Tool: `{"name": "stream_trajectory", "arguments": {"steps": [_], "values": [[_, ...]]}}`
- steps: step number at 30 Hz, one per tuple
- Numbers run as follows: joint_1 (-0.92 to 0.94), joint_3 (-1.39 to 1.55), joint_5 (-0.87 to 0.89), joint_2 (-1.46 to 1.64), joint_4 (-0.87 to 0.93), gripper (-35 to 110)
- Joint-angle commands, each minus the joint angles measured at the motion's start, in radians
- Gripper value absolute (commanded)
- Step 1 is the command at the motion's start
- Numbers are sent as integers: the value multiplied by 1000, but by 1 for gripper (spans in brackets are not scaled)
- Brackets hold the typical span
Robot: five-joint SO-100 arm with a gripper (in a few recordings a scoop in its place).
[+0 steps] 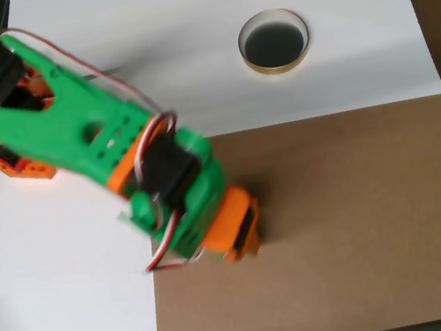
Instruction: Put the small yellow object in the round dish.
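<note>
Overhead view: claw [240, 234] points down over the brown board [355, 220], toward the middle of its left side; orange plastic, blurred, fingers hidden under the wrist, so can't tell if it's wide, narrow or holding anything. Arm [70, 114] is green and orange printed plastic, black servos, red/white wires looped at the wrist. Board is matte, flat, cardboard-like, lying on the white desk [64, 291]. Round dish [273, 40] sits well apart, up and right of the claw, on white desk: shallow, tan-gold rim, dark inside.
</note>
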State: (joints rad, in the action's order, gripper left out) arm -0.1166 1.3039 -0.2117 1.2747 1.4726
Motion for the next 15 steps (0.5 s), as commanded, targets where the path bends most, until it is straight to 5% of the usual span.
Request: {"name": "stream_trajectory", "arguments": {"steps": [1, 15], "values": [[-110, -87, -46, 80, 34, 0], [-502, -163, -63, 60, 110, 0]]}}
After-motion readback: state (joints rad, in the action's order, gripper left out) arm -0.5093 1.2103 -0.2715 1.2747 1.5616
